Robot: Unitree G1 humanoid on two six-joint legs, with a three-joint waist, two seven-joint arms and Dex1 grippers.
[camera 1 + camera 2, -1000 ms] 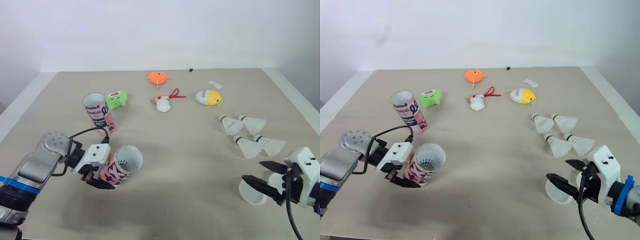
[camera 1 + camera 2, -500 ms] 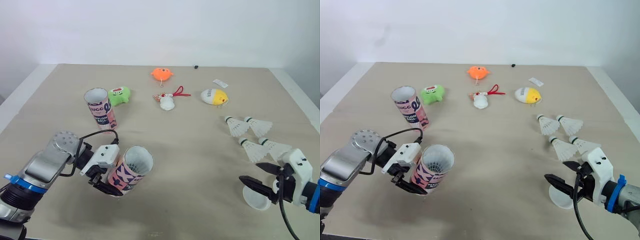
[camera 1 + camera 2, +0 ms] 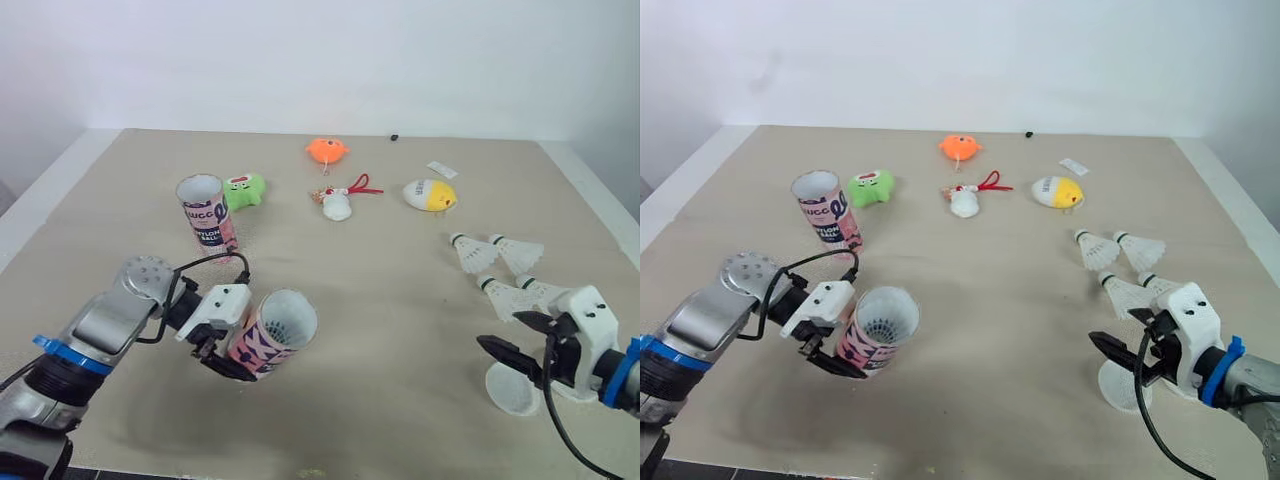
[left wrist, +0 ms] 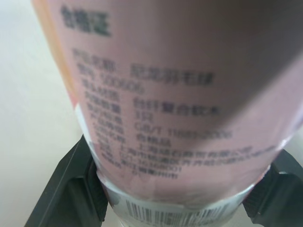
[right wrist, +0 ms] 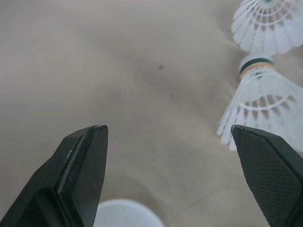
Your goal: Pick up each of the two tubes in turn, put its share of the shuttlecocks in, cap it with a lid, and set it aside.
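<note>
Okay, left gripper (image 3: 235,352) clamped on pink tube (image 3: 272,334) near its base, front left of the table (image 3: 380,300), tube tilted. Probably light thin cardboard, dents easily: grip low, gently. Right gripper (image 3: 503,333) spread open just above white lid (image 3: 512,388); likely slick plastic, pinch rim.

Across the far half of the beige table (image 3: 380,300) lie an orange plush toy (image 3: 326,151), a green plush toy (image 3: 243,189) to its left, a white charm on a red cord (image 3: 338,207), and a yellow-and-white egg toy (image 3: 430,194) near a small white tag (image 3: 440,169).
</note>
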